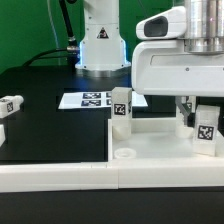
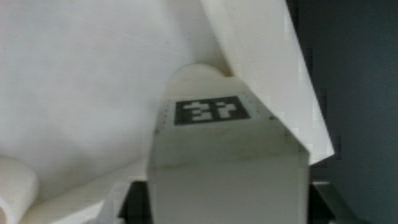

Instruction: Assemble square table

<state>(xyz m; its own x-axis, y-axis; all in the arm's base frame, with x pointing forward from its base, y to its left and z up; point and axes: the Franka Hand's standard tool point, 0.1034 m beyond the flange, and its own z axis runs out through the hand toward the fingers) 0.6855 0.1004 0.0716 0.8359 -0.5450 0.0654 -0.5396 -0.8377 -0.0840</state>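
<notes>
The square table top (image 1: 150,160) is a white tray with a raised rim, lying at the front of the black table. One white tagged leg (image 1: 121,105) stands at its far edge. A second leg (image 1: 207,130) stands on the top near the exterior view's right, and my gripper (image 1: 196,110) comes down over it from above. In the wrist view this leg (image 2: 214,120) fills the space between my dark fingers (image 2: 135,200). Both press against its sides, so the gripper (image 2: 224,204) is shut on it. The pale tray surface (image 2: 80,90) lies behind the leg.
The marker board (image 1: 92,100) lies flat in front of the robot base (image 1: 100,45). Two more loose tagged legs (image 1: 10,105) sit at the exterior view's left on the black table. A white bar (image 1: 50,178) runs along the front edge.
</notes>
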